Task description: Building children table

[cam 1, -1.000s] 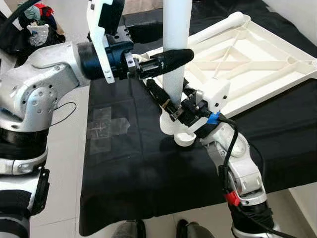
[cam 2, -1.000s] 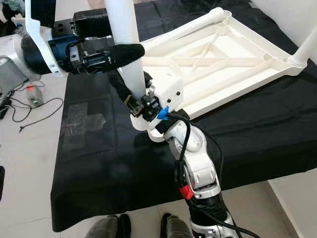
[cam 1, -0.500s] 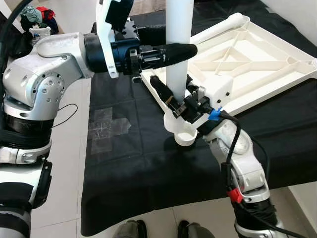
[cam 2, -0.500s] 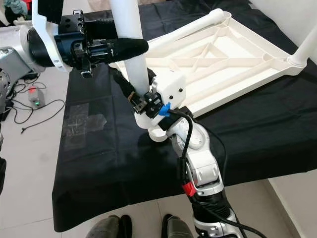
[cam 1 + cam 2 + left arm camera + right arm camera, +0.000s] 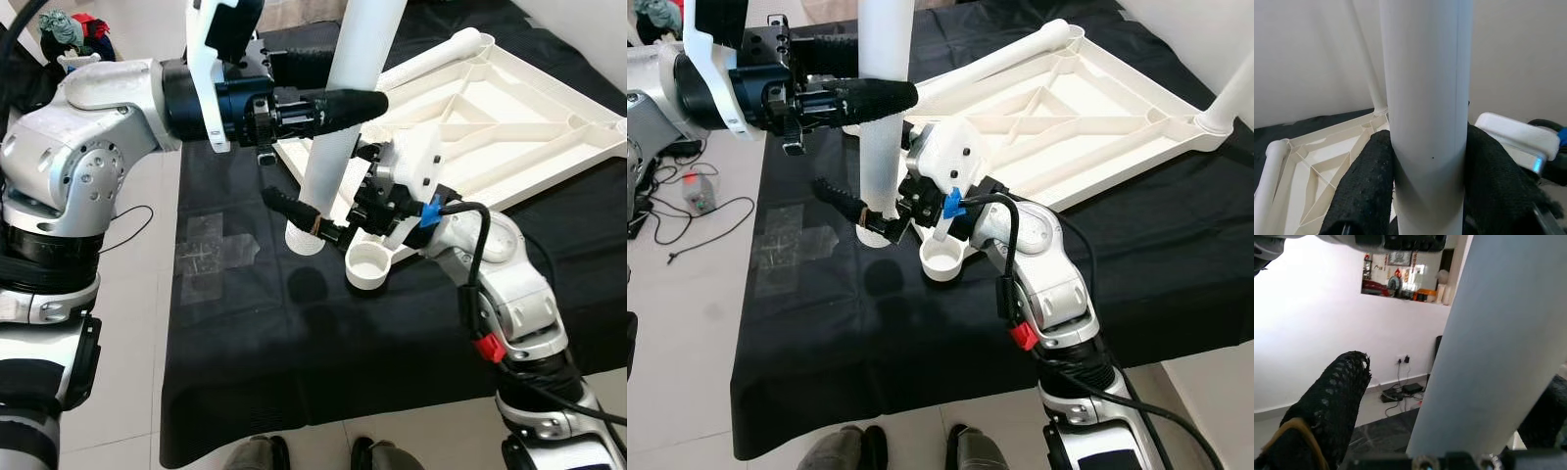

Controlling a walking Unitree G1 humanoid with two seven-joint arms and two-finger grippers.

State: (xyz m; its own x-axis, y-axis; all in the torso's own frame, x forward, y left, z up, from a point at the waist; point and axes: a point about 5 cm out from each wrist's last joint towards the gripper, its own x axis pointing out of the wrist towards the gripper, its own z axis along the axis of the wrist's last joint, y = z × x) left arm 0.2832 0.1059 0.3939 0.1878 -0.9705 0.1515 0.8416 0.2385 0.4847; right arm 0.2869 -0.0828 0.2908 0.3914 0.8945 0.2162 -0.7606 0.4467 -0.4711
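The left hand reaches in horizontally from the robot's left and is clamped on the white table leg. In the left wrist view, both black fingers press flat against opposite sides of the tube. The leg stands nearly upright, tilted slightly. Its lower end sits over the black cloth that covers the bench, just beside the round corner socket of the table top and not in it.

The right hand meets the leg near its lower end. One black finger sticks out on the robot's left of the tube, clear of it. In the right wrist view a gap shows between that finger and the tube, while the other finger lies close against the far side. The right hand is therefore spread, not gripping.

The white table top lies upside down on the cloth with its ribbed underside facing up, to the right of the leg. Another leg is already fitted at its far corner. A patch of clear tape is on the cloth at the left. A person's shoes are visible at the near edge of the bench.
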